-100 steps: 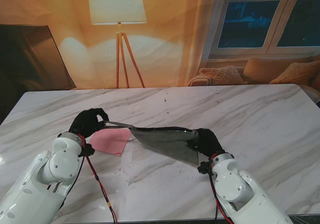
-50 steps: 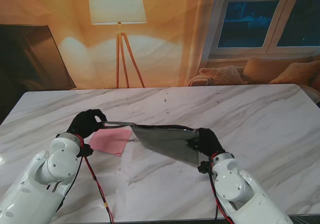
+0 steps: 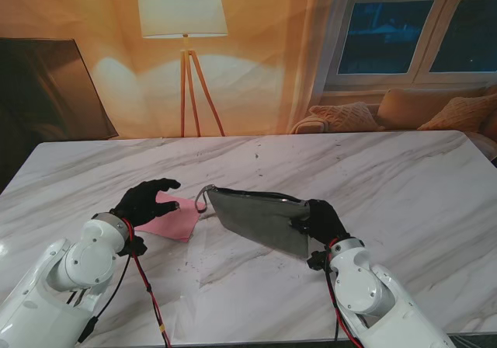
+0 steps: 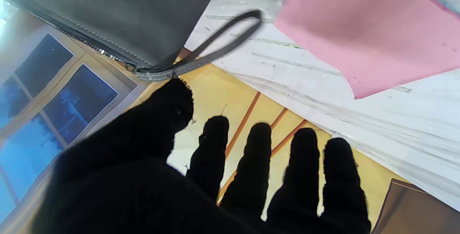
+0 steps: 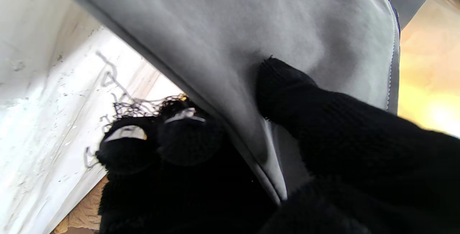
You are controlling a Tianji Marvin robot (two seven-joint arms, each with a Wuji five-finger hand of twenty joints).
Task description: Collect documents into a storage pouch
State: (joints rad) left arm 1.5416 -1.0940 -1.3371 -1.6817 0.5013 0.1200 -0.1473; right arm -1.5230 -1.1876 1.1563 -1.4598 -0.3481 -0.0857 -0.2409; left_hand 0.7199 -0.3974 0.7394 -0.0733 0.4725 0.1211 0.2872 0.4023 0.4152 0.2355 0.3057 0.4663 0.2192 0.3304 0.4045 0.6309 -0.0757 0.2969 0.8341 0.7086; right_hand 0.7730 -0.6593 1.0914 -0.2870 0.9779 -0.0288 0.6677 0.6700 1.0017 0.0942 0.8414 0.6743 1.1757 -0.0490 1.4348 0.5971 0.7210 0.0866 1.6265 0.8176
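The grey pouch point(image 3: 260, 220) is held up above the middle of the marble tabletop point(image 3: 404, 185), tilted, by its right corner. The right hand point(image 3: 317, 220) clamps that corner: in the right wrist view the thumb presses on the grey face while the other fingers point(image 5: 158, 140) curl under the edge. A thin wrist strap point(image 3: 203, 196) loops from the pouch's left end and droops in the air above the tabletop. Just left of the pouch a pink sheet point(image 3: 172, 217) lies flat, its nearest corner close to the strap. The left hand point(image 3: 145, 202) hovers over the pink sheet's left edge, on the far side from the pouch; its fingers point(image 4: 302, 155) are spread apart and hold nothing. The strap loop hangs free just past its thumb tip in the left wrist view.
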